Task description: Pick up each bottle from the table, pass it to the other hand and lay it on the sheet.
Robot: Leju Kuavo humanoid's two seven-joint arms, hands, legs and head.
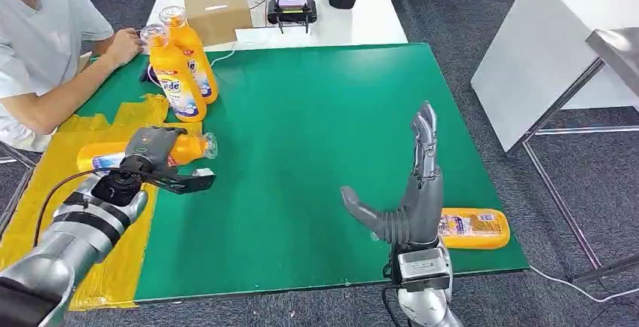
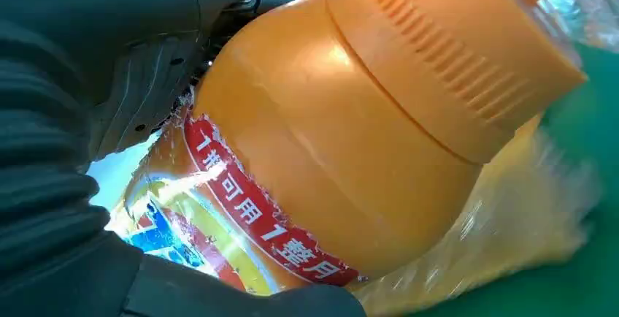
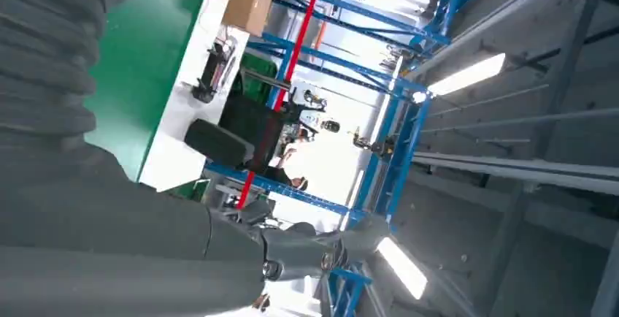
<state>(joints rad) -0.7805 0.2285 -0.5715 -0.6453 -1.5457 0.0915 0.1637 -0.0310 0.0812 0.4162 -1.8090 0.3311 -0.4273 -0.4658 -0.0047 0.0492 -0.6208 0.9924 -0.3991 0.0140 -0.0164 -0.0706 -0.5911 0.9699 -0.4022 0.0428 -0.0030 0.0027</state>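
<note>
My left hand [image 1: 154, 157] grips an orange bottle [image 1: 193, 148] that lies on its side, cap toward the green mat [image 1: 301, 131], at the inner edge of the yellow sheet [image 1: 45, 191]. In the left wrist view the orange bottle [image 2: 328, 149] sits against my left hand [image 2: 87, 76], with its ribbed cap and red label band showing. My right hand [image 1: 411, 191] stands upright and open above the mat's front, holding nothing; the right wrist view shows the right hand [image 3: 146, 244] against the ceiling. A second orange bottle [image 1: 475, 227] lies flat just right of it.
Two more orange bottles [image 1: 175, 78] stand upright at the mat's back left, beside a seated person [image 1: 45, 48]. A cardboard box [image 1: 217, 9] and a black device [image 1: 291, 10] sit on the white table behind. A metal table [image 1: 614, 48] stands at the right.
</note>
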